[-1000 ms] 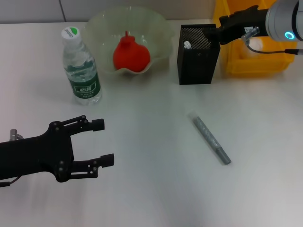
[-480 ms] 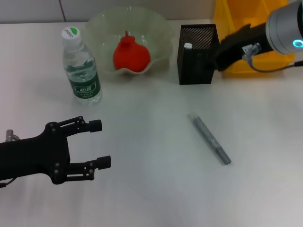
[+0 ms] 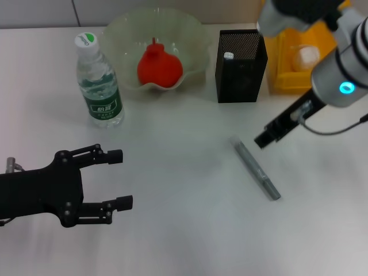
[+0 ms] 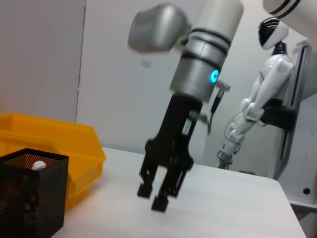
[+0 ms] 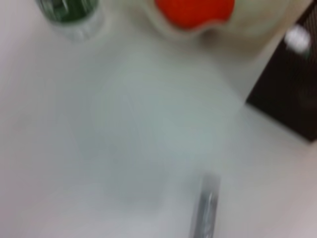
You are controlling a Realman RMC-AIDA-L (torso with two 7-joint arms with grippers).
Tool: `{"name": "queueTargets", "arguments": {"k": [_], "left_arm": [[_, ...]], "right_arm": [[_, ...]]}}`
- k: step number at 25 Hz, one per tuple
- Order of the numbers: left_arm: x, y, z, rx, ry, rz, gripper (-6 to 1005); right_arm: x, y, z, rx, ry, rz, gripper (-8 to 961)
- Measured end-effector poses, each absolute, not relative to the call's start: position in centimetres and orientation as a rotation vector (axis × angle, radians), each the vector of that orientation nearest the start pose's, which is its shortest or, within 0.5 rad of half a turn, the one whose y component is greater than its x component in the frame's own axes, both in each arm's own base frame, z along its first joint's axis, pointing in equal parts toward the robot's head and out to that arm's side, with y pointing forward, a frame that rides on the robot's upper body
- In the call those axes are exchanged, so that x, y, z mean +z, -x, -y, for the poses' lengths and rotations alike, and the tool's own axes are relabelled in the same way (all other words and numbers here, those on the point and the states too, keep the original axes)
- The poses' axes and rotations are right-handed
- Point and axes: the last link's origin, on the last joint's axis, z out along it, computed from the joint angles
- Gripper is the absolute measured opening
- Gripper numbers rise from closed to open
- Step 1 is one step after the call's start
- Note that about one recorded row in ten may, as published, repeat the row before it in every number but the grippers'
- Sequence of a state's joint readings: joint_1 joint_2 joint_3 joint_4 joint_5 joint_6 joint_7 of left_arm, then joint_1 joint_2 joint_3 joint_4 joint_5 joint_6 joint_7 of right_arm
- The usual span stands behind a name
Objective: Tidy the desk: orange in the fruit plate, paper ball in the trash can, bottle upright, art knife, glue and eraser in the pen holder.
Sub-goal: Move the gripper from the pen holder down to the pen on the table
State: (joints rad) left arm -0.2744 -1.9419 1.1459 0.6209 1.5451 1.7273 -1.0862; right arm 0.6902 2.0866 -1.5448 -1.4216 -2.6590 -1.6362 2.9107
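Note:
The grey art knife (image 3: pixel 257 168) lies flat on the white table, right of centre; it also shows in the right wrist view (image 5: pixel 207 210). My right gripper (image 3: pixel 265 138) hangs just above and right of the knife's far end, and it looks open and empty in the left wrist view (image 4: pixel 154 196). The black mesh pen holder (image 3: pixel 241 80) holds something white. The orange (image 3: pixel 158 66) sits in the pale fruit plate (image 3: pixel 121 29). The bottle (image 3: pixel 99 80) stands upright with its cap on. A white paper ball (image 3: pixel 306 56) lies in the yellow bin (image 3: pixel 287 80). My left gripper (image 3: pixel 118 178) is open and empty at the front left.
The yellow bin stands just to the right of the pen holder at the back right. The pen holder (image 4: pixel 29 193) and the bin (image 4: pixel 59 144) also show in the left wrist view. The bottle stands close to the left of the fruit plate.
My right gripper has left the top of the pen holder and swung down and forward to just above the knife's far end. My left gripper has drifted slightly to the front left.

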Motion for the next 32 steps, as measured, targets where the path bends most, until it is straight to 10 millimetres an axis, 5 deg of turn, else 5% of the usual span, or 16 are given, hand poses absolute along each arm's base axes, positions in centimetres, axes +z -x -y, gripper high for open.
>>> {"name": "queueTargets", "arguments": {"k": [5,15,32], "left_arm": [[1.4,29.1,-25.1,-0.876,2.853,0.311,847],[1.3,29.2,-25.1,-0.852,2.865,0.308,846],[0.9,29.5,-24.8,-0.82,2.891,0.311,846]], "right_arm": [[-4.0,-15.5,-35.0,-0.696,2.456,-1.09,518],[-6.0,-16.2,-35.3,-0.634,2.464,-1.092,516],[-7.4,-16.7,-35.4,-0.692,2.47,-1.095,514]]}}
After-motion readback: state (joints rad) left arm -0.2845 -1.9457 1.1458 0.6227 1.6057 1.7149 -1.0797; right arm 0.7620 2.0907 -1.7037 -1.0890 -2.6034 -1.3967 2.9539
